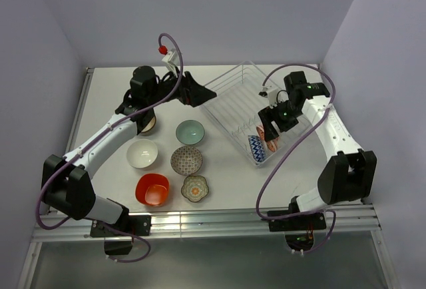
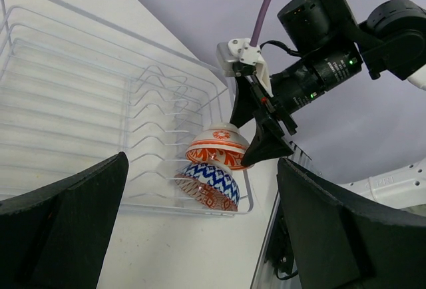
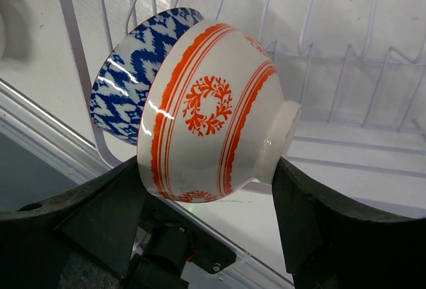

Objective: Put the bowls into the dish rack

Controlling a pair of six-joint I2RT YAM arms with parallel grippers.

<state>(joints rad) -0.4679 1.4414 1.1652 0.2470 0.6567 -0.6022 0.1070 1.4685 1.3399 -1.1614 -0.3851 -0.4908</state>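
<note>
Top view: high above the near edge, facing down on the bench (image 1: pixel 233 184). Wrist views, left far, right close, share the dish rack (image 1: pixel 226 102).

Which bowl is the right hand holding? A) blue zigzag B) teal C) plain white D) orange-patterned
D: the right hand clamps the orange-patterned bowl between its fingers, right beside the blue zigzag bowl that stands on edge in the rack.
</note>
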